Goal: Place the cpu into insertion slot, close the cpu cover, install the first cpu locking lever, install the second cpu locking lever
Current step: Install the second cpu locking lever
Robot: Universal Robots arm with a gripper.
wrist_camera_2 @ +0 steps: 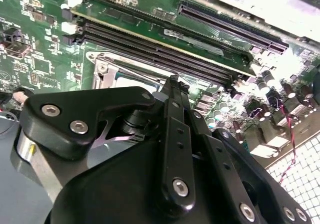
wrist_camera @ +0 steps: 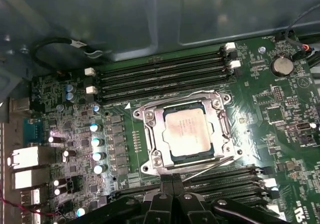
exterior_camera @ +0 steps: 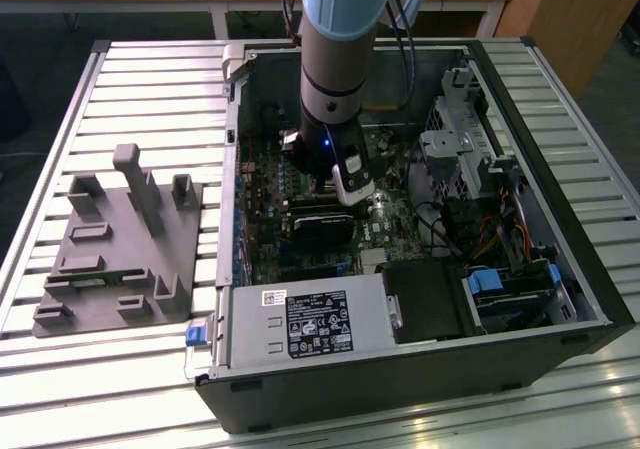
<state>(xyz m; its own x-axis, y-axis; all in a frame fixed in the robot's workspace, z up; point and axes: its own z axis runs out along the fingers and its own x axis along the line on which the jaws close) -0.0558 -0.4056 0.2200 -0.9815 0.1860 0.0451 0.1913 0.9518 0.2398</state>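
- The tool sits nearest the lens in both wrist views: black linkages and screws in front, its 2 fingers pressed together into 1 narrow tip with nothing between them, so it is clenched on empty air and serves as a pusher, I judge
- The computer case lies open on the slatted worktop, with a grey fixture block well apart, toward the exterior view's left; the arm reaches down into the case over the motherboard
- The insertion slot lies between 2 banks of long black memory slots, just beyond the fingertip
- The cpu cover, a silvery frame, lies flat around the chip, so it looks shut
- The cpu is seated in the slot, its pale face showing square through the cover's window
- A thin locking lever runs slantwise along the socket edge nearest the tip and looks not yet latched; whether the tip touches it I cannot tell
- Judgement: the lever work is in hand. To do it well, press on the wire alone, sweep it down and sideways under its hook, keep clear of the memory slots and capacitors, and avoid loading the chip face
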